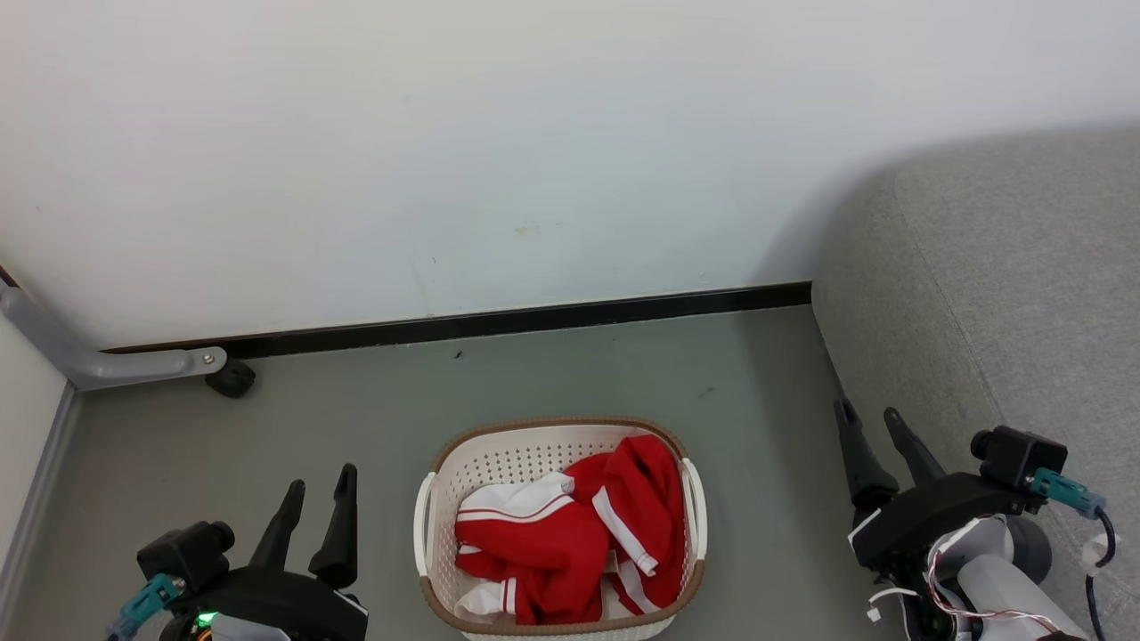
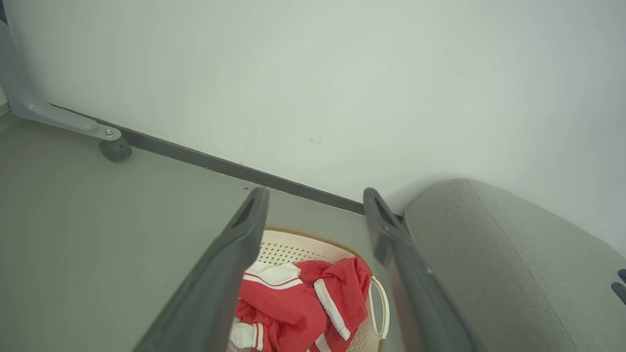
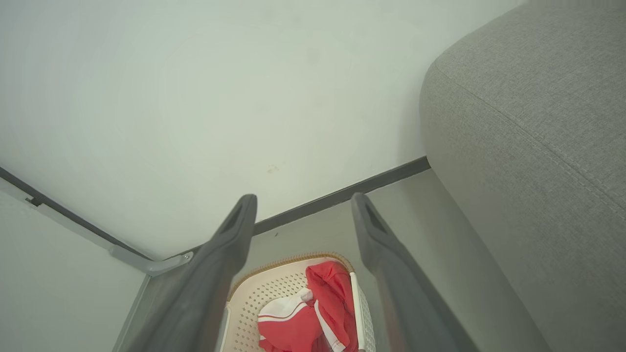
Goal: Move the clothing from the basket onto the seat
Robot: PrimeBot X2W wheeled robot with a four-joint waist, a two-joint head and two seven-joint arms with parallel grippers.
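Note:
The clothing [image 1: 570, 539], bright red with white stripes and trim, lies bunched in the basket [image 1: 525, 442], a cream perforated oval with a brown rim, on the grey floor at bottom centre. The seat [image 1: 1006, 294], light grey upholstery, rises at the right. My left gripper [image 1: 321, 485] hangs open to the basket's left, nothing between its fingers. Open too, my right gripper [image 1: 868, 417] sits to the basket's right, close beside the seat's front. From the left wrist view the clothing [image 2: 293, 303] and basket [image 2: 293, 244] show between that gripper's fingers [image 2: 244, 230]; the right wrist view looks over the clothing [image 3: 303, 318], basket [image 3: 274, 288] and seat [image 3: 533, 146].
A white wall with a dark baseboard [image 1: 534, 320] closes the back. A grey metal leg with a black caster [image 1: 230, 378] stands at the far left by a pale panel. Bare grey floor [image 1: 356, 401] lies between basket and wall.

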